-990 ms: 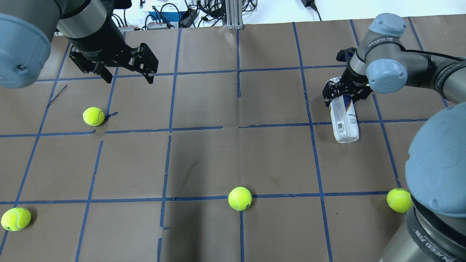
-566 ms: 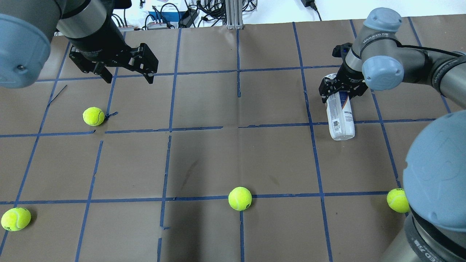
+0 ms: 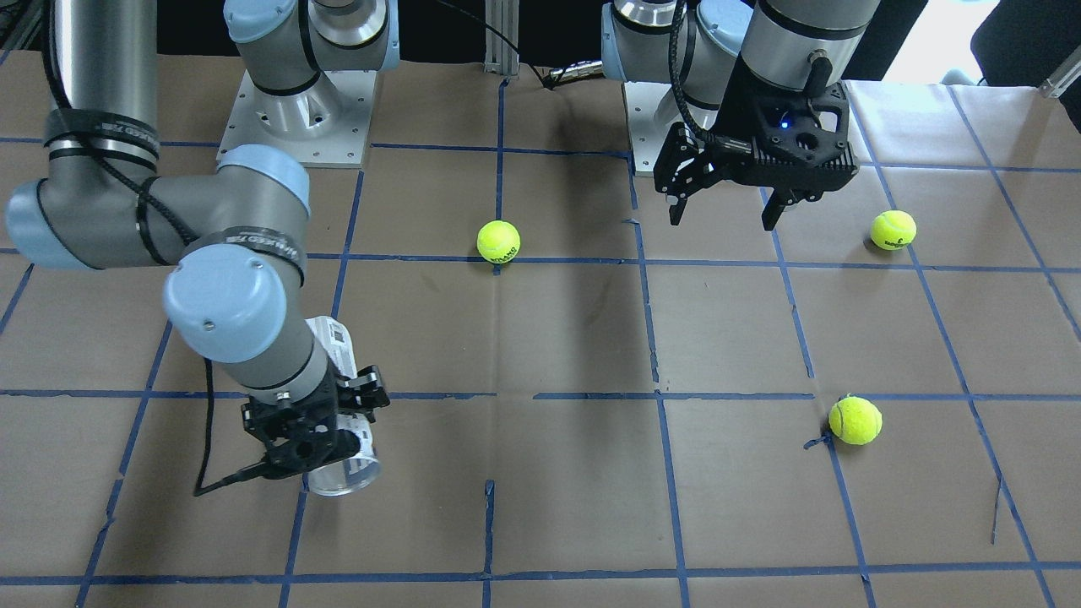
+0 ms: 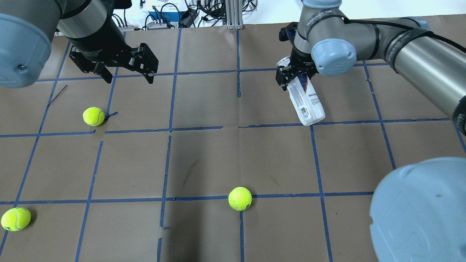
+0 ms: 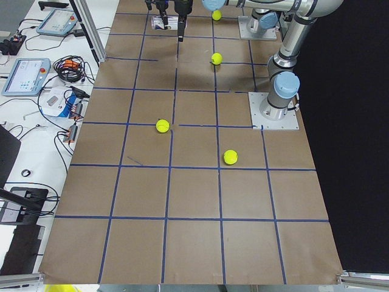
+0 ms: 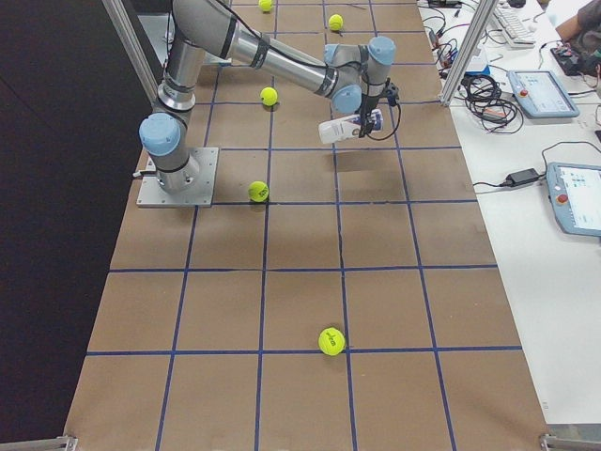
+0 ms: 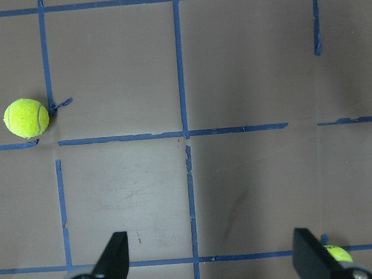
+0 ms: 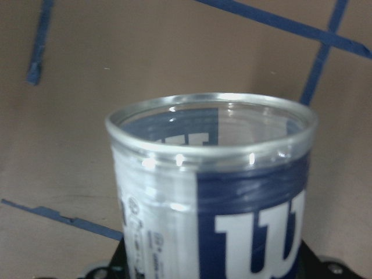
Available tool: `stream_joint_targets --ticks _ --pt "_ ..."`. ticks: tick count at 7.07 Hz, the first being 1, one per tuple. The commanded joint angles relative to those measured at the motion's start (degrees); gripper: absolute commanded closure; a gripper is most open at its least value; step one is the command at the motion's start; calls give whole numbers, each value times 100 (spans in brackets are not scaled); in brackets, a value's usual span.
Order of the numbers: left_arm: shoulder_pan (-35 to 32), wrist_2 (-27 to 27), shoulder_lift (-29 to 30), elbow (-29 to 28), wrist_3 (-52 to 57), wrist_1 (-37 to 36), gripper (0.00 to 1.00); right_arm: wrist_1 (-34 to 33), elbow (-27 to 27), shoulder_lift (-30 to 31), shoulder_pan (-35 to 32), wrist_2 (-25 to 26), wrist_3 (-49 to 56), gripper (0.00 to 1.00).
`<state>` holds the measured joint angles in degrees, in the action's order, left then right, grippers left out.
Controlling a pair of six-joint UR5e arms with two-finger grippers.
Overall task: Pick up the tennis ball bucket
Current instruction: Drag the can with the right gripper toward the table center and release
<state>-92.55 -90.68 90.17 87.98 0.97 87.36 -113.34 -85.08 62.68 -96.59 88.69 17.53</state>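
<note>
The tennis ball bucket (image 4: 307,104), a clear can with a white and navy Wilson label and a silvery rim, is held by my right gripper (image 4: 291,78). The gripper is shut on it near its open end. The can hangs tilted above the brown table, right of the middle at the far side. It also shows in the front view (image 3: 344,463), the right side view (image 6: 346,127) and the right wrist view (image 8: 215,192), where its open rim faces the camera. My left gripper (image 4: 129,80) is open and empty, high over the far left of the table.
Yellow-green tennis balls lie on the table: one at the left (image 4: 93,116), one at the front middle (image 4: 240,198), one at the front left corner (image 4: 15,219). Cables and boxes (image 4: 171,14) sit beyond the far edge. My right arm's elbow (image 4: 418,211) fills the front right.
My right gripper has carried the can left toward the table's middle and farther away, and it now tilts further the same way. The front-right ball is now hidden behind my right arm. The left arm has not moved.
</note>
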Motion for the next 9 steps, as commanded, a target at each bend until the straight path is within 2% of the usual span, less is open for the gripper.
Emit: stream_joint_targets --ticks 1,3,5,6,7,9 --pt "0 6 1 0 0 0 0 -257 351 -229 -420 -54 1693 17" --pt "0 6 1 0 0 0 0 -1099 439 -720 -859 -54 2716 17" --pt "0 6 1 0 0 0 0 -1200 886 -1072 -1089 34 3438 17" --pt "0 6 1 0 0 0 0 -1269 1045 -1248 -1220 234 3981 15" --pt "0 6 1 0 0 0 0 -1331 1107 -1372 -1509 375 4108 15" --pt "0 6 1 0 0 0 0 -1760 1082 -1644 -1564 368 4153 15"
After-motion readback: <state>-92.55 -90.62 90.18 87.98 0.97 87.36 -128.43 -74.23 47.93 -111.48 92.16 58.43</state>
